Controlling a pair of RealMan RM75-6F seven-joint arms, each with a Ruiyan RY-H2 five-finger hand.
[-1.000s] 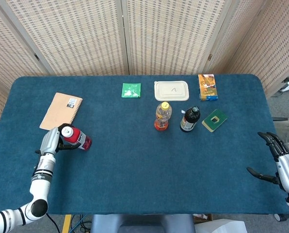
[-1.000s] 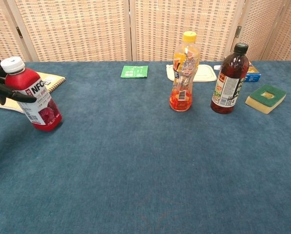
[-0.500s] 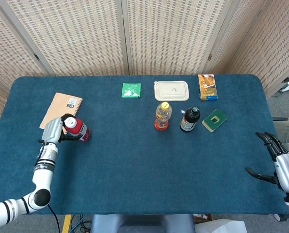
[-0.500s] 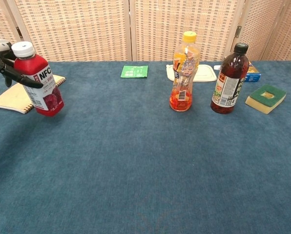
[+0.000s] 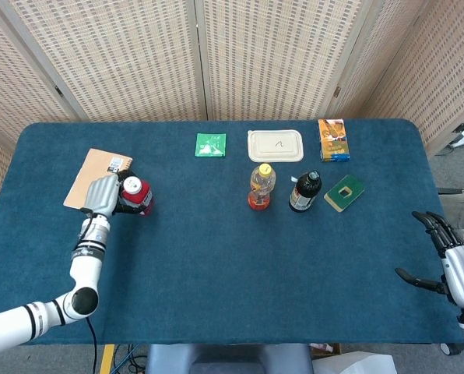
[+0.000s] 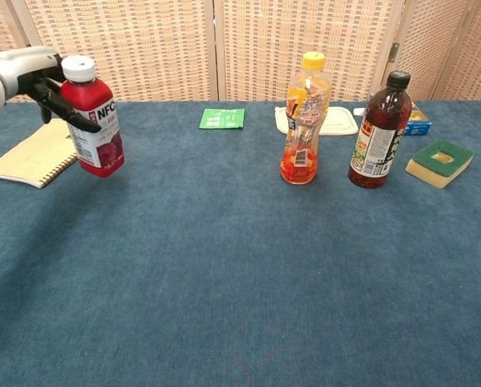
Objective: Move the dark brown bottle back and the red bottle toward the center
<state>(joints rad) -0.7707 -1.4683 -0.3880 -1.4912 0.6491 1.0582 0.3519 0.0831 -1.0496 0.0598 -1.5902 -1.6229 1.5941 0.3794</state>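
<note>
left robot hand (image 6: 27, 81) grips red juice bottle (image 6: 93, 117), lifted off bench (image 6: 240, 266) | carried rightward since a second ago, beside notebook (image 6: 32, 151) | right robot hand (image 5: 450, 261) open, idle | dark brown bottle (image 6: 378, 131) unmoved

The left arm reaches forward from the near edge, its white forearm angled up to the left hand (image 5: 103, 195), whose fingers (image 6: 67, 113) are curled around something it grips, held upright. The right hand (image 5: 454, 261) is held up with its dark fingers (image 5: 434, 227) spread apart and thumb stuck out sideways, holding nothing.
</note>
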